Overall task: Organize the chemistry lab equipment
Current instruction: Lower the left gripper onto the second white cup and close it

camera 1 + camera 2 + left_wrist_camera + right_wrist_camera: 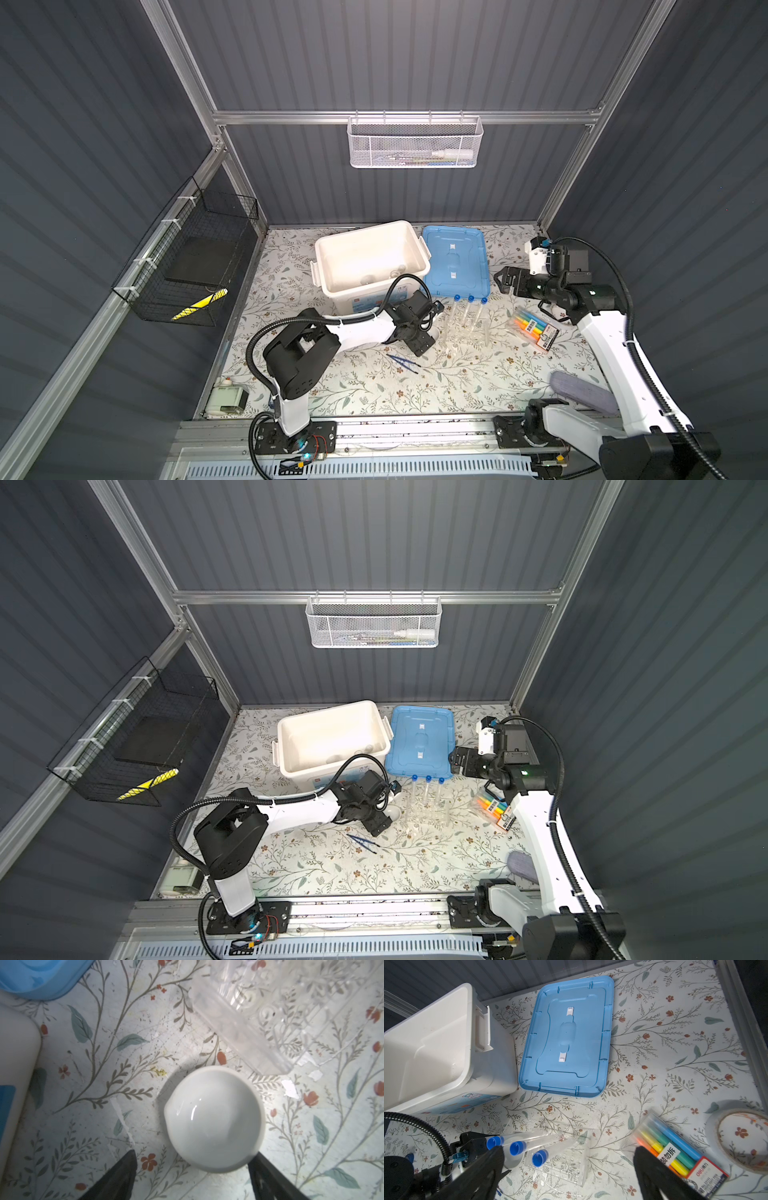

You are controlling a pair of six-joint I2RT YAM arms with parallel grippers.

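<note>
Much is hidden in this lab-tidying scene. In both top views the small white dish shows only as a sliver under the left gripper, just in front of the right corner of the white bin. The wrist view shows the dish whole and upright on the table, between jaws spread wide. One finger lies at its rim, contact unclear, and the other stands clear, so nothing is gripped. Pale shapes on the bin floor are too washed out to name.

The clear rack, in front and right of the bin, nearly vanishes against the pattern; three blue-capped test tubes stand in it. The right gripper hangs wide and empty to the bin's right, beyond the blue lid lying flat beside the bin. Blue tweezers lie farther in front of the bin. A highlighter pack lies far to its right, and a tape roll is cut off at the frame edge.

A floral-print covering lines the table. Dark ribbed walls and aluminium rails enclose it.
</note>
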